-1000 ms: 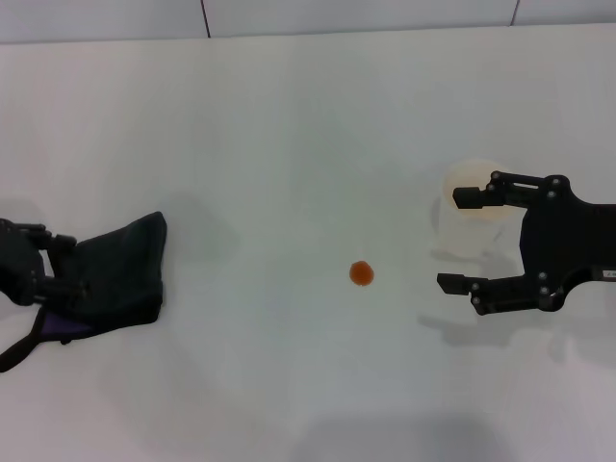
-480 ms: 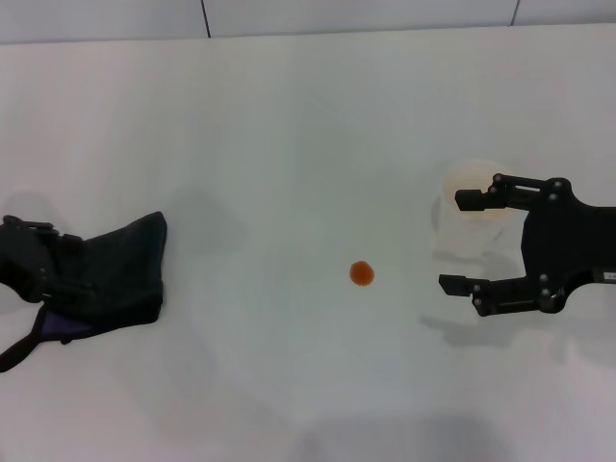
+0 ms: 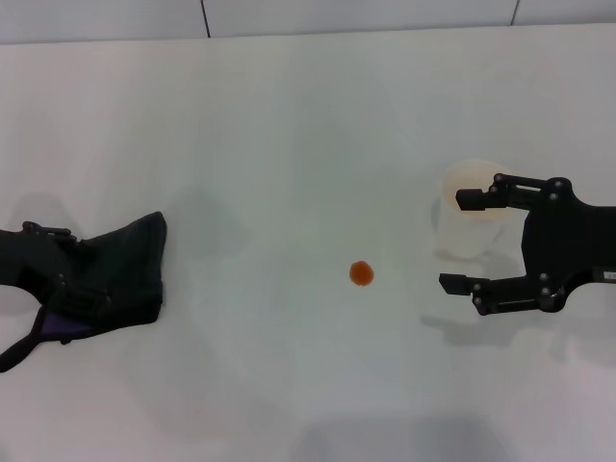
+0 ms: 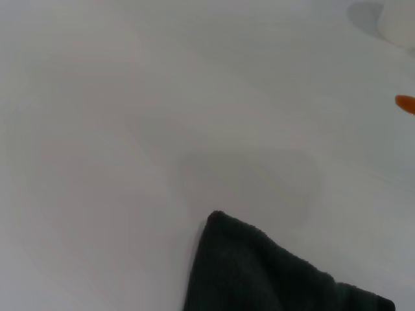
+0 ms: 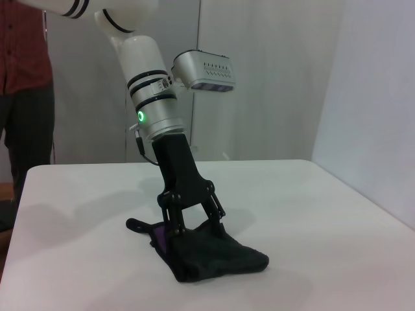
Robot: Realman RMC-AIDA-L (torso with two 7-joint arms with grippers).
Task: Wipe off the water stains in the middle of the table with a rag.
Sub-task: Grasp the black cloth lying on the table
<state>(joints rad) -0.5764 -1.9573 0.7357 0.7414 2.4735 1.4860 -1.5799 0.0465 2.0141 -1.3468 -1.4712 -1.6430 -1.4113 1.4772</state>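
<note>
A: Surface first. Large plain white table (image 3: pixel 289 125), smooth; grey seamed edge runs along the far side in the head view. Broad bare stretch between the two arms.

B: Stain position?

A: Small round orange-red water stain (image 3: pixel 361 273), near the middle, alone on open white. It shows as an orange sliver (image 4: pixel 406 103) at the border of the left wrist view.

B: Rag?

A: Soft dark green-black rag (image 3: pixel 115 274) with a purple patch and a thin strap tail, flat at the table's left side, well apart from the stain.

B: Left gripper?

A: Left gripper (image 5: pixel 194 228) stands down on the rag, fingers (image 5: pixel 213 210) wide open at the cloth, not pinching it.

B: Right?

A: Right gripper (image 3: pixel 458 241) spread wide, holding nothing, right of the stain. A translucent whitish cup (image 3: pixel 470 219) stands on the table below its fingers; contact unclear.
</note>
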